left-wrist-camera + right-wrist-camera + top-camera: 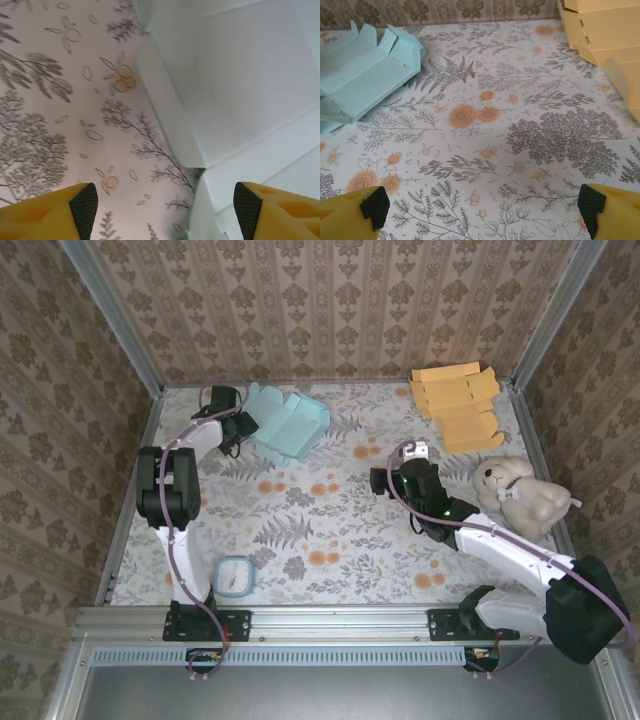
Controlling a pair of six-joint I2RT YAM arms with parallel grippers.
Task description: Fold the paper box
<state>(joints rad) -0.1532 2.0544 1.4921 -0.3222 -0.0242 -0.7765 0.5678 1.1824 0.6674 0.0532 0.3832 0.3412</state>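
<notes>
Left pincer (165,210) agape beside pale blue paper box (240,90), empty.

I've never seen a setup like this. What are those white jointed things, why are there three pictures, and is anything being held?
The white jointed things are two robot arms bolted at the near edge of a table with a floral cloth. The overhead picture comes from a fixed camera above and behind them. The other two come from small cameras on each wrist, so the yellow shapes at their bottom corners are that arm's own fingers.

The left gripper sits at the edge of a light blue unfolded paper box, its fingers apart with the box's edge between them, not yet closed on it. The right gripper is open over bare cloth and holds nothing.

Also on the table: a yellow-orange flat paper box at the far right, a cream plush teddy bear, and a small square pale blue dish near the front.
</notes>
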